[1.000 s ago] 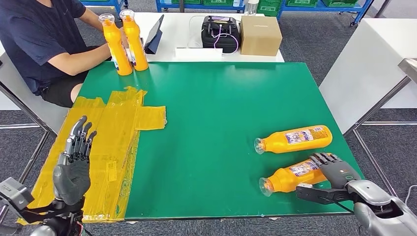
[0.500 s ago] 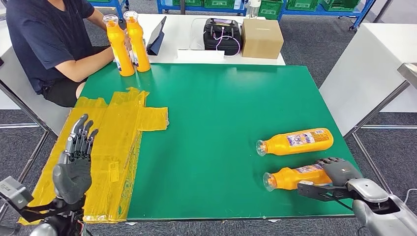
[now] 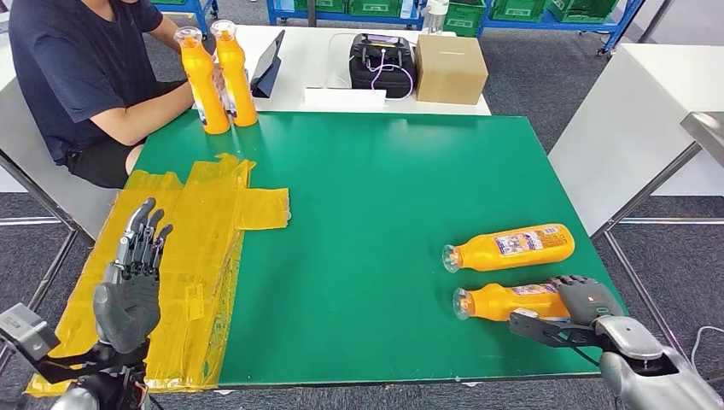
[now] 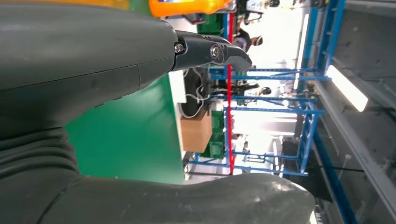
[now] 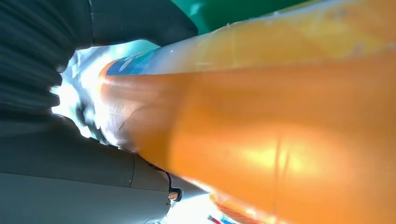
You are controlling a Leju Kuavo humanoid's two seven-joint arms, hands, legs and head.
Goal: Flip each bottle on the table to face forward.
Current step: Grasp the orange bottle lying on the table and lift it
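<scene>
Our right hand (image 3: 585, 301) wraps its fingers over the base of the nearer orange plastic bottle (image 3: 505, 301), which lies on the green table (image 3: 384, 213). A second orange bottle (image 3: 510, 246) lies just beyond. Our left hand (image 3: 128, 286) hovers empty at the near left, fingers straight and close together.

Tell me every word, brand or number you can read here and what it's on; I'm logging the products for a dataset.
No text can be read in these pictures.
Far lying bottle: its label shows print, too small to read.
Near lying bottle, held by the right hand: label too small; blurred in the right wrist view.
Two standing bottles: labels unreadable.
Cardboard box: no print visible.
</scene>
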